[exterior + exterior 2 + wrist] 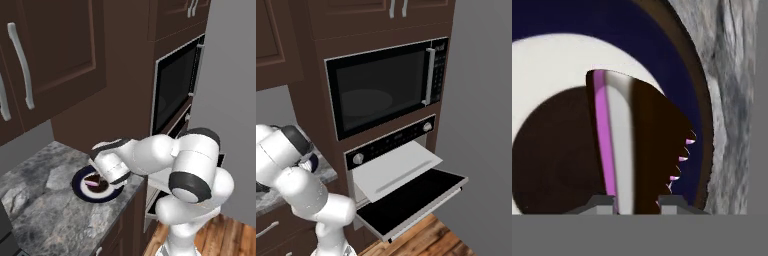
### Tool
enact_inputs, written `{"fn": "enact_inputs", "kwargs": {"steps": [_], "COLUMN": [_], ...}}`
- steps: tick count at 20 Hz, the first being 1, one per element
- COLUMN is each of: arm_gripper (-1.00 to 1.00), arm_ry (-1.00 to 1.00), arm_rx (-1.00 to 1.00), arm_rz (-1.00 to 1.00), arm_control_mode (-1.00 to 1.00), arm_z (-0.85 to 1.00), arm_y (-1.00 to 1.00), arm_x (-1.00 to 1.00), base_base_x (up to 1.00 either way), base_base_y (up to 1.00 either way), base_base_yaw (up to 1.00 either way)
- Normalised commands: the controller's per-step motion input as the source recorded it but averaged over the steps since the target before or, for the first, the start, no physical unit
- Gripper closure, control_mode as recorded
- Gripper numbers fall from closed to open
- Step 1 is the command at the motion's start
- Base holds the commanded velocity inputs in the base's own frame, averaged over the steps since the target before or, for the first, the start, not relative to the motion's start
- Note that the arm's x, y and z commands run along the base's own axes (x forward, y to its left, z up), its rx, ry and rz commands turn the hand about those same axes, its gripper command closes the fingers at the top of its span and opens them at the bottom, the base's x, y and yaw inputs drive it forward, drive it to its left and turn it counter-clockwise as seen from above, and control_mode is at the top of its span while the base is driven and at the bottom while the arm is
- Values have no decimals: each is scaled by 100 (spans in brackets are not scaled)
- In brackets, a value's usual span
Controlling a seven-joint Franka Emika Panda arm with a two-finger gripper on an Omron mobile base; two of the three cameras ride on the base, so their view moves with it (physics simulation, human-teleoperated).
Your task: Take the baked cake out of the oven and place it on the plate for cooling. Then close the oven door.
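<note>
The baked cake (642, 145), a dark brown wedge with a pale layer and a pink stripe, sits between my gripper's (636, 202) two fingertips, which are shut on it. Directly beneath it lies the plate (612, 20), with its navy rim, white ring and brown centre. In the left base view the gripper (101, 180) hangs low over the plate (79, 187) on the stone counter, with the cake (93, 182) at its tips; whether the cake touches the plate I cannot tell. The oven (391, 138) stands to the right with its oven door (416, 200) dropped fully open.
A pale tray (396, 170) juts out of the oven over the open door. The black-glass microwave (381, 90) sits above it. The grey stone counter (45, 215) ends just right of the plate. Dark wall cabinets (50, 50) hang over the counter.
</note>
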Motion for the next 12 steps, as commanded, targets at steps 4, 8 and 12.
{"fn": "enact_inputs", "kwargs": {"steps": [4,8,12], "arm_gripper": [-100,-100,-100], "arm_ry": [-2,-7,-5], "arm_rx": [0,1,4], "arm_rz": [0,0,0], "arm_control_mode": [-100,-100,-100], "arm_z": [-3,5,45], "arm_y": [-6,-26,-40], "arm_x": [4,0,0], "base_base_x": [0,0,0], "base_base_y": [0,0,0], "base_base_yaw": [0,0,0]}}
